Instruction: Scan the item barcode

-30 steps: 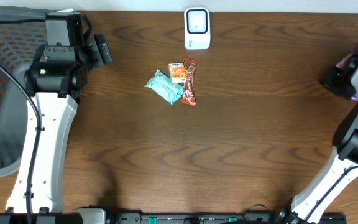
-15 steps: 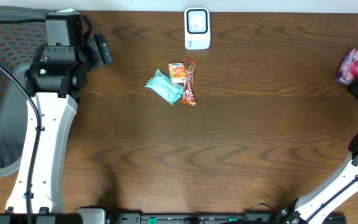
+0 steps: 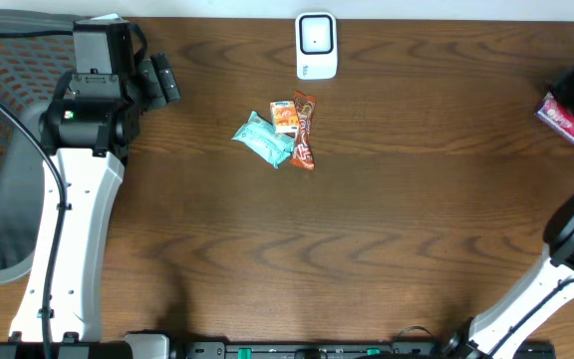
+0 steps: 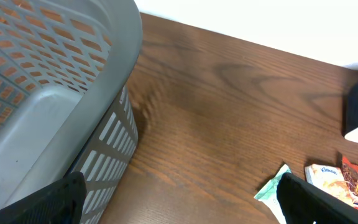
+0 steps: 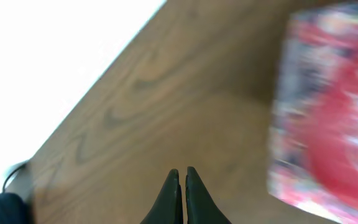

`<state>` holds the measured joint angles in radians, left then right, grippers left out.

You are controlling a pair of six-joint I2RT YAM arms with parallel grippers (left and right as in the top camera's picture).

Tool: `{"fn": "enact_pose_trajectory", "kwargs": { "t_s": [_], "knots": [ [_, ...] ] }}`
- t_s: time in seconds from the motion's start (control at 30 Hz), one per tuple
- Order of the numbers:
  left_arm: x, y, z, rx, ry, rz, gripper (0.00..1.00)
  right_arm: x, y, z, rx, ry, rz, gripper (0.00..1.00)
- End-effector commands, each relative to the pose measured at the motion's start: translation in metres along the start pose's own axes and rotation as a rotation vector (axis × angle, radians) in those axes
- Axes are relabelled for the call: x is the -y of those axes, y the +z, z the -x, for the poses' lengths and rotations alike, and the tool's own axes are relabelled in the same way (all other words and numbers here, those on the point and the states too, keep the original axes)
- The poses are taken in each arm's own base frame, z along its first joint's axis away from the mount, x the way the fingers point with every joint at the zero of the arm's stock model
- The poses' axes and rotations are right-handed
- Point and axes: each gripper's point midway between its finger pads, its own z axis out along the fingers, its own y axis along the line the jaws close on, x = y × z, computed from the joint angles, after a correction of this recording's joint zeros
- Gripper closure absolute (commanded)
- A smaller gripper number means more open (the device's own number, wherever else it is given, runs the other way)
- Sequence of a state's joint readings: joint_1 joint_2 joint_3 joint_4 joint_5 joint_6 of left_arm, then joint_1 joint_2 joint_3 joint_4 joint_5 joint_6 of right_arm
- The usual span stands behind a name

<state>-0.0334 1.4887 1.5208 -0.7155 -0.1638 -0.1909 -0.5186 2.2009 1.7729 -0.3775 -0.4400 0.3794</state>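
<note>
At 3 o'clock on the tabletop point(image 3: 417, 219), the right hand point(image 5: 182, 173) is pinched together on nothing, with the pink packet point(image 3: 558, 110) lying loose just beside it.
Seemingly still busy with this packet: next it must stay at the right edge and work on the packet again, leaving the centre pile point(image 3: 302, 140) untouched. The left hand point(image 3: 162, 80) hangs spread apart at 10 o'clock.

The table point(image 3: 417, 219) was seen to be dark brown, streaked with a wavy wood grain. The scanner point(image 3: 316, 45) was coloured white, its face rimmed in a dark line. A mint-green packet point(image 3: 261, 139), a small orange box point(image 3: 285, 118) and a reddish-brown wrapper point(image 3: 304, 135) with pale lettering were noted. The pink packet point(image 3: 564, 113) was patterned with purple and red. The basket point(image 4: 55, 93) was grey, orange-brown being shown through its slotted mesh. The left arm point(image 3: 68, 229) and right arm point(image 3: 531, 284) were finished in white and black, and the left gripper point(image 4: 179, 180) and right gripper point(image 5: 182, 171) in black.
</note>
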Motion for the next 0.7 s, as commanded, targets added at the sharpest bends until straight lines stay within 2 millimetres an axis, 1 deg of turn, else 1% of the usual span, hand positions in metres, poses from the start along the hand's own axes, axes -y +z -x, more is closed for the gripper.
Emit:
{"fn": "enact_pose_trajectory", "kwargs": {
  "t_s": [0.0,0.07,0.13,0.2,0.3,0.43,0.67],
  "knots": [
    [-0.004,0.003,-0.001,-0.005,-0.014,0.018,0.02,-0.012,0.015,-0.001,0.053,-0.044,-0.111,0.99],
    [-0.004,0.003,-0.001,-0.005,-0.014,0.018,0.02,-0.008,0.028,-0.003,0.088,-0.068,-0.185,0.99],
    [-0.004,0.003,-0.001,-0.005,-0.014,0.018,0.02,0.001,0.037,-0.005,0.121,-0.087,-0.288,0.98],
    [-0.004,0.003,-0.001,-0.005,-0.014,0.018,0.02,0.015,0.038,-0.007,0.153,-0.1,-0.409,0.99],
    [-0.004,0.003,-0.001,-0.005,-0.014,0.018,0.02,0.033,0.03,-0.007,0.175,-0.117,-0.542,0.99],
    [-0.004,0.003,-0.001,-0.005,-0.014,0.018,0.02,0.051,0.022,-0.01,0.131,-0.184,-0.615,0.99],
    [-0.004,0.003,-0.001,-0.005,-0.014,0.018,0.02,0.108,-0.005,-0.017,0.038,-0.111,-0.715,0.99]
  ]
}}
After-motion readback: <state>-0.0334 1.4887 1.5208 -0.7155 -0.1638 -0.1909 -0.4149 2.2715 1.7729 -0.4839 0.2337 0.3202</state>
